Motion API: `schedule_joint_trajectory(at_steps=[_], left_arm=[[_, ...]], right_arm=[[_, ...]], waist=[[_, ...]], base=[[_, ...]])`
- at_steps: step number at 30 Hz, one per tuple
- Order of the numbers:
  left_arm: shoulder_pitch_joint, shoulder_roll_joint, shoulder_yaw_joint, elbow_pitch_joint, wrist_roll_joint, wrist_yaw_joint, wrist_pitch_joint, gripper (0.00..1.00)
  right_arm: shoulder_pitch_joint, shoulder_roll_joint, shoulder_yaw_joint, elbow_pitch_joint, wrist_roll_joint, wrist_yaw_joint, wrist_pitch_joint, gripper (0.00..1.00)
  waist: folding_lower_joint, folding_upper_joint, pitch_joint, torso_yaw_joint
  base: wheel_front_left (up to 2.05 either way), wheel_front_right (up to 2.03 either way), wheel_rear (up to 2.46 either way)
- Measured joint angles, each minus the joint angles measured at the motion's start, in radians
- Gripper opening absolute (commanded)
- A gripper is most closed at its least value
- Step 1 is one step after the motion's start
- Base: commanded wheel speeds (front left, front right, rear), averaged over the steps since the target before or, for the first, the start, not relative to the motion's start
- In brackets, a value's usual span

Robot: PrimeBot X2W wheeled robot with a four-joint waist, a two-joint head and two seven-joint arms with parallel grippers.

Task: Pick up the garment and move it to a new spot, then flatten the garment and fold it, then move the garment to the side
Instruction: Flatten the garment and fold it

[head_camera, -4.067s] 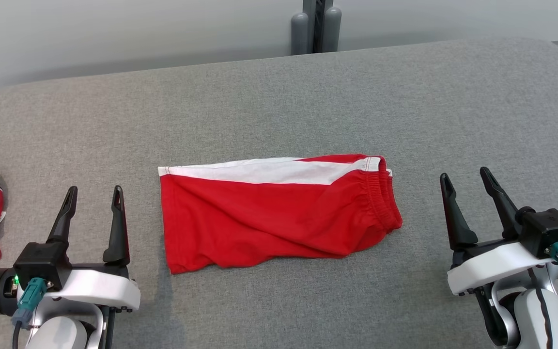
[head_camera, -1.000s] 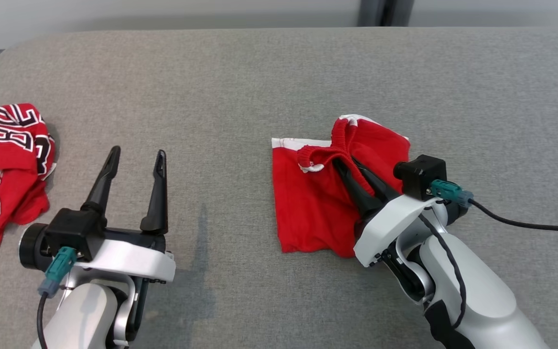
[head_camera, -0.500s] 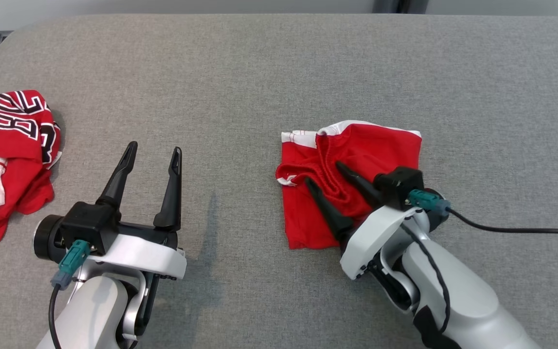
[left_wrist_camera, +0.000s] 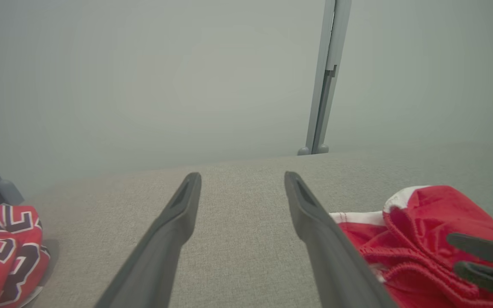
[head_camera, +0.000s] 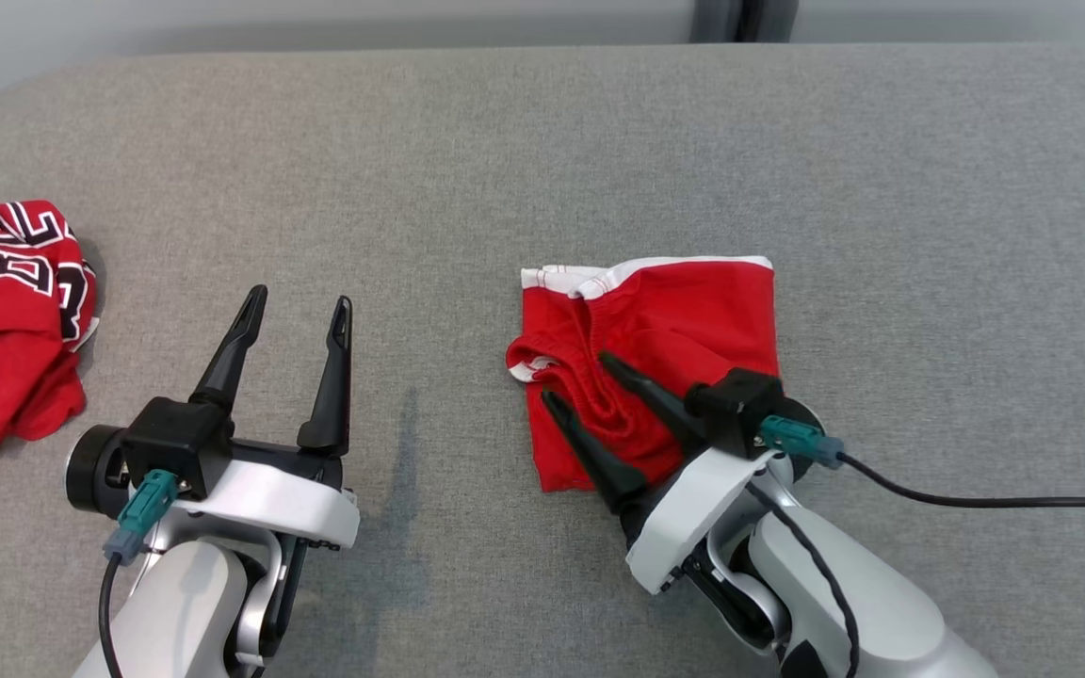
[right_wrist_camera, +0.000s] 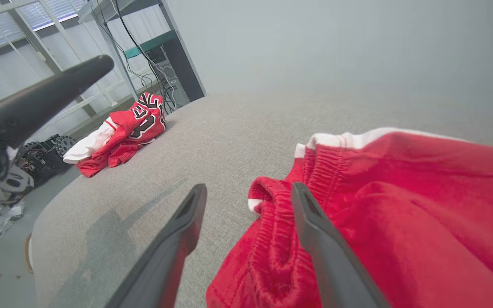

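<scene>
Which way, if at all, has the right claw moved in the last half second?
Yes: measured against the red shorts lying on the grey table, the open right gripper has backed toward the robot and slightly left.

My inventory: one grey fabric-covered table (head_camera: 542, 141), with a rounded far-left corner. Lying on it are two items:
- red shorts (head_camera: 703, 320) with white trim, folded over, waistband bunched, right of centre
- red jersey (head_camera: 10, 311), crumpled, black-and-white lettering, by the left edge
</scene>
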Motion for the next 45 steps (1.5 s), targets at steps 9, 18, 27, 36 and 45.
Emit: schedule_joint_trajectory(at_steps=[9, 18, 27, 36, 45], left_arm=[[0.042, 0.015, 0.028, 0.011, -0.023, 0.026, 0.001, 1.0], [0.089, 0.046, 0.093, -0.013, -0.041, 0.064, -0.004, 1.0], [0.15, 0.105, 0.141, -0.059, -0.04, 0.055, -0.008, 1.0], [0.277, 0.131, 0.177, -0.128, -0.038, 0.021, -0.012, 1.0], [0.351, 0.117, 0.187, -0.153, -0.031, 0.004, -0.012, 1.0]], right_arm=[[0.049, 0.0, -0.16, -0.066, -0.055, 0.0, -0.062, 1.0], [0.164, 0.0, -0.463, -0.136, -0.24, 0.0, -0.062, 1.0], [0.274, -0.001, -0.646, -0.264, -0.38, 0.0, 0.023, 1.0], [0.388, -0.001, -0.694, -0.36, -0.409, 0.0, 0.078, 1.0], [0.486, -0.001, -0.719, -0.43, -0.408, 0.0, 0.115, 1.0]], waist=[[0.0, 0.0, -0.069, -0.028], [0.0, 0.0, -0.148, -0.069], [0.0, 0.0, -0.197, -0.09], [0.0, 0.0, -0.242, -0.091], [0.0, 0.0, -0.274, -0.082]], base=[[0.0, 0.0, 0.0], [0.0, 0.0, 0.0], [0.0, 0.0, 0.0], [0.0, 0.0, 0.0], [0.0, 0.0, 0.0]])
